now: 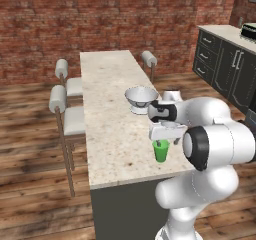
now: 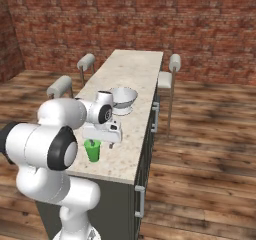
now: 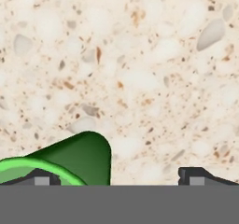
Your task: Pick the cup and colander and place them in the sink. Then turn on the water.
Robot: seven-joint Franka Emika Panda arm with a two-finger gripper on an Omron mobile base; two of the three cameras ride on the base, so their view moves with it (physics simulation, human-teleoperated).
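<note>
The bright-green cup point(image 1: 161, 151) point(image 2: 92, 151) stands upright on the speckled island counter point(image 1: 107, 109) near its front edge. My gripper point(image 1: 168, 142) point(image 2: 101, 144) hangs open just above it, pointing straight down. In the hand view the cup point(image 3: 74, 160) sits at the lower left, with one fingertip point(image 3: 42, 177) over its rim and the other fingertip point(image 3: 196, 175) over bare counter, so my gripper point(image 3: 119, 178) is off-centre from the cup. The white-grey colander point(image 1: 141, 99) point(image 2: 122, 100) rests on the counter just beyond my hand. The sink and the water are out of view.
Two padded stools point(image 1: 65, 104) line the counter's left side, and another stool point(image 1: 149, 59) point(image 2: 170, 71) stands on its other side. Dark cabinets point(image 1: 227, 66) run along the right wall. A brick wall point(image 1: 100, 19) closes the back; wooden floor surrounds the island.
</note>
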